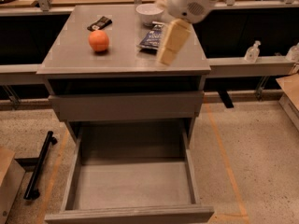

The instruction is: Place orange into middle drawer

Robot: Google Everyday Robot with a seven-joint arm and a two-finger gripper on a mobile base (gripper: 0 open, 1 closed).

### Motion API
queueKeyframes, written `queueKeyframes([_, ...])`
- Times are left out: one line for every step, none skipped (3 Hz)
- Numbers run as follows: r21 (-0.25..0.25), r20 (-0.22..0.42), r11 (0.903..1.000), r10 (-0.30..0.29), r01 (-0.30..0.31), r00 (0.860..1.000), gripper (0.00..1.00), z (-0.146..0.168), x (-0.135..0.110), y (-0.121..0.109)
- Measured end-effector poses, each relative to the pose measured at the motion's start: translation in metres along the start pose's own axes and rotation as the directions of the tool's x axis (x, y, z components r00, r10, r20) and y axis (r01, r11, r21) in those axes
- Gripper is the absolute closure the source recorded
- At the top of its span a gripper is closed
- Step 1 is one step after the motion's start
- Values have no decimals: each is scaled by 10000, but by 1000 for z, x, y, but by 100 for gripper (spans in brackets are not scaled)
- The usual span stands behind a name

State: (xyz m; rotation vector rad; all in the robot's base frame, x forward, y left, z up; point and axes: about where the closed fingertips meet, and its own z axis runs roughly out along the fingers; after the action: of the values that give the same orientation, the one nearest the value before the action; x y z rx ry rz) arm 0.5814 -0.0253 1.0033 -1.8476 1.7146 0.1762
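1. The grey flat-topped metal cabinet [74, 59] carries everything I have to work with. By my read the task has barely begun: nothing has been picked up and nothing placed.
2. The wide grey deep box-shaped middle drawer [131, 185] is pulled fully out at the bottom. Its floor is bare, so it looks ready to receive. Opening is done; grasping, carrying and dropping are left.
3. The shallower grey drawer with the flat front panel [126, 105] above it is shut, so I cannot see what it holds.
4. The cream-coloured gripper [165, 59] hangs over the right side of the top, in front of the blue crinkled snack bag [150, 37] and well apart from the fruit. It carries nothing I can see; I cannot tell whether it is open or closed.
5. The small white round bowl [148, 12] sits at the back; I make out nothing in it.
6. The small round matte orange [98, 40] rests on the left of the top, not yet in any drawer.
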Motion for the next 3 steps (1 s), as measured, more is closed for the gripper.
queueKeyframes([-121,583,9901,-1388,1397,9886,0,37,-58,-38])
queueKeyframes([-193,1150,9688,-2432,2469,9631,0,77,-113,-72])
queueKeyframes([174,1465,9647,-2623,2627,9538,0,71,-134,-84])
